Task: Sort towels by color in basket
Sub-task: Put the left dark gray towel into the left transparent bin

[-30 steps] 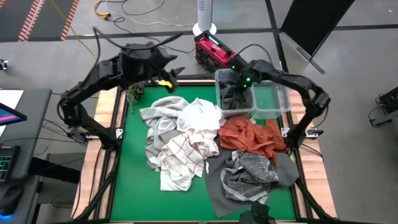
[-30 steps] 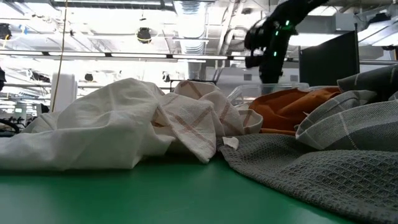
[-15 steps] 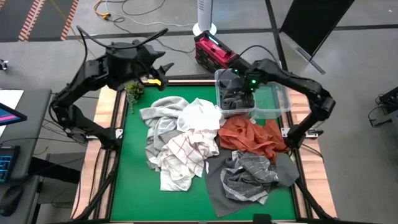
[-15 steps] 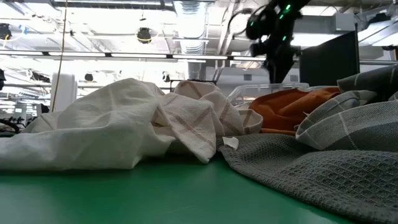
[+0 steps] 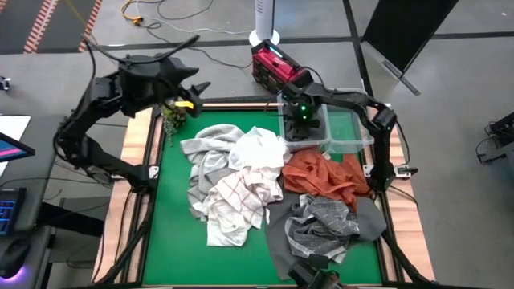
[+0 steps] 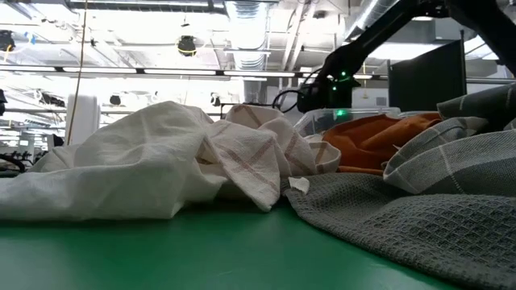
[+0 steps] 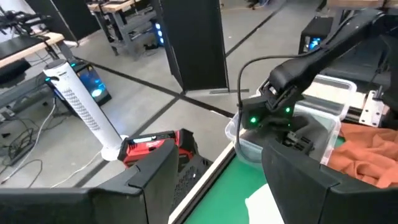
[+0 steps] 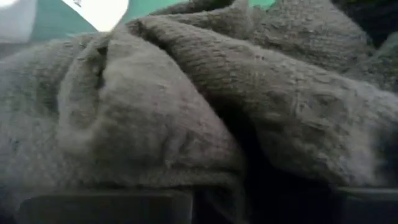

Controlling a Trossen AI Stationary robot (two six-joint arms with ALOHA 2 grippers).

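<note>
A clear two-compartment basket (image 5: 363, 138) stands at the table's far right. A dark grey towel (image 5: 303, 130) lies in its left compartment. My right gripper (image 5: 302, 112) is down in that compartment, open, with the towel (image 8: 186, 106) filling its wrist view. White (image 5: 259, 149), light grey (image 5: 207, 164) and red-checked (image 5: 239, 199) towels lie heaped mid-table. A rust-orange towel (image 5: 325, 178) and grey towels (image 5: 321, 226) lie to the right. My left gripper (image 5: 193, 98) hangs open over the far left corner, touching nothing. My right gripper comes from above into the dark grey towel's bunched top (image 8: 261, 155) in the basket's left compartment. Its open fingers (image 8: 106, 202) stand apart with folds of cloth between them. The towel rests in the basket. I cannot tell whether the fingers press on it.
A small green plant (image 5: 173, 120) sits at the far left corner, near my left gripper. A red device (image 5: 277, 64) and a white tower fan (image 5: 265, 20) stand beyond the far edge. Bare green mat (image 5: 173, 233) lies along the left side and near edge.
My right gripper came straight down into the basket's left compartment onto the dark grey towel. My left arm drew back toward the table's far left corner. The towels on the table kept still.
</note>
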